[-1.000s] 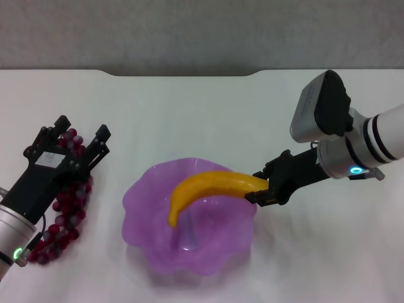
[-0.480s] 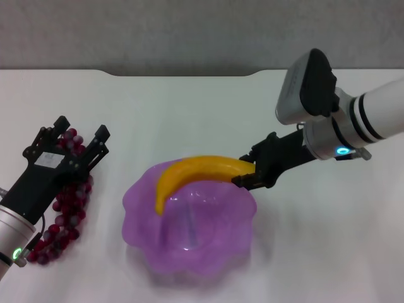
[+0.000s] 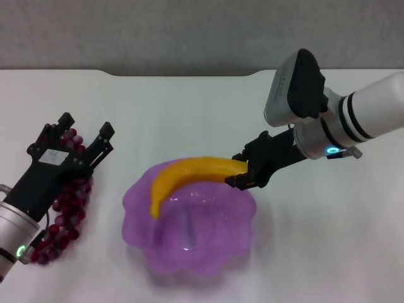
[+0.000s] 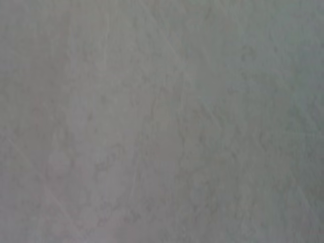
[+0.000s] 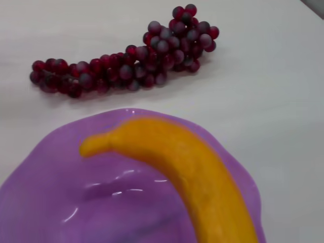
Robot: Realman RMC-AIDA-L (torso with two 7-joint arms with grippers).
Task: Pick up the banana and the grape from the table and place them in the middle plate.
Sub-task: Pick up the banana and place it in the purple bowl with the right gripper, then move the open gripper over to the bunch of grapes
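The right gripper (image 3: 243,175) was pinching one end of the banana (image 3: 183,177). It held the banana up over the middle plate (image 3: 136,218), near the plate's far rim. The banana's other end pointed down toward the robot's left side of the plate. In the right wrist view, the banana (image 5: 187,167) hung above the purple plate (image 5: 45,187), with the grape (image 5: 131,61) lying on the table (image 5: 263,76) past it.

The left gripper (image 3: 81,146) was over the far end of the grape (image 3: 66,218) at the robot's left, well apart from the plate. Its fingers were spread wide. The grape bunch lay flat on the white table (image 3: 189,113). The left wrist view showed only a plain grey surface.
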